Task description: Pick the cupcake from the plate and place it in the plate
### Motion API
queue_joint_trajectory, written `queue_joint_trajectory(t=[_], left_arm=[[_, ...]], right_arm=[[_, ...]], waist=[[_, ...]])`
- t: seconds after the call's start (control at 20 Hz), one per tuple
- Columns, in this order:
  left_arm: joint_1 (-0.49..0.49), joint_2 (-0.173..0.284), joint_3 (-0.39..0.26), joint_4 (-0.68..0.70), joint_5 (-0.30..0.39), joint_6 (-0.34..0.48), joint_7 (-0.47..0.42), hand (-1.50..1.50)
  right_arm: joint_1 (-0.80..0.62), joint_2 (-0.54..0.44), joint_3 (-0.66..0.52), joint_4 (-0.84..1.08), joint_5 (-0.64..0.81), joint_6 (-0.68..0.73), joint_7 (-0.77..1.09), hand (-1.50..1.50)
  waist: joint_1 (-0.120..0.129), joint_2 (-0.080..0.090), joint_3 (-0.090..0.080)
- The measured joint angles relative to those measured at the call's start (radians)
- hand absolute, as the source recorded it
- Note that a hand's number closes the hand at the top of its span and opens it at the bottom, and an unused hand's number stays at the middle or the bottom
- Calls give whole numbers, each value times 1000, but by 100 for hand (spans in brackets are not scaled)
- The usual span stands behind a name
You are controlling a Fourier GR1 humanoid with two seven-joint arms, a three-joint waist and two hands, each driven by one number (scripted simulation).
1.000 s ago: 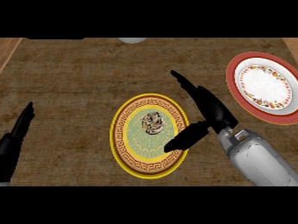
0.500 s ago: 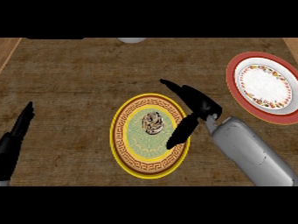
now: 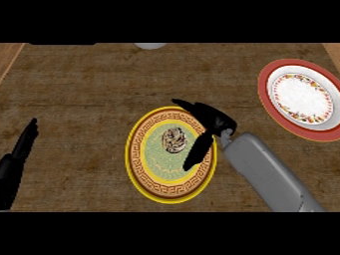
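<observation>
Seen from the head view, the right robot hand (image 3: 211, 123) is spread open over the yellow plate (image 3: 144, 175) and holds nothing; closing well probably means lowering so thumb and fingers (image 3: 196, 152) bracket the cupcake (image 3: 175, 140) before curling. That cupcake sits mid-plate, just left of the hand, between its thumb and fingers, while the red plate (image 3: 266, 93) waits well apart on the tabletop (image 3: 84, 89)

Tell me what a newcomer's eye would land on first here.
First, the black right hand spread open over the yellow-rimmed patterned plate at the counter's centre, fingers flanking the small brown cupcake without closing on it. Next, the red-rimmed white plate at far right. The black left hand rests open at the lower left edge.
</observation>
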Motion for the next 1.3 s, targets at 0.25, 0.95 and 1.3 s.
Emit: queue_joint_trajectory(t=[0.25, 0.95, 1.3], left_arm=[[-25, -31, 9, 2, -29, -10, 20, 0], [-25, -82, 68, 4, -82, -67, 12, 0], [-29, -96, 89, -50, -105, -91, 70, 0]], right_arm=[[-39, 57, -39, 109, 50, 54, -35, -150], [-12, 146, -56, 276, 191, 5, -177, 150], [-37, 151, -101, 321, 204, -5, -265, 150]], waist=[[-1, 0, 0], [0, -5, -2], [-1, -6, -2]])
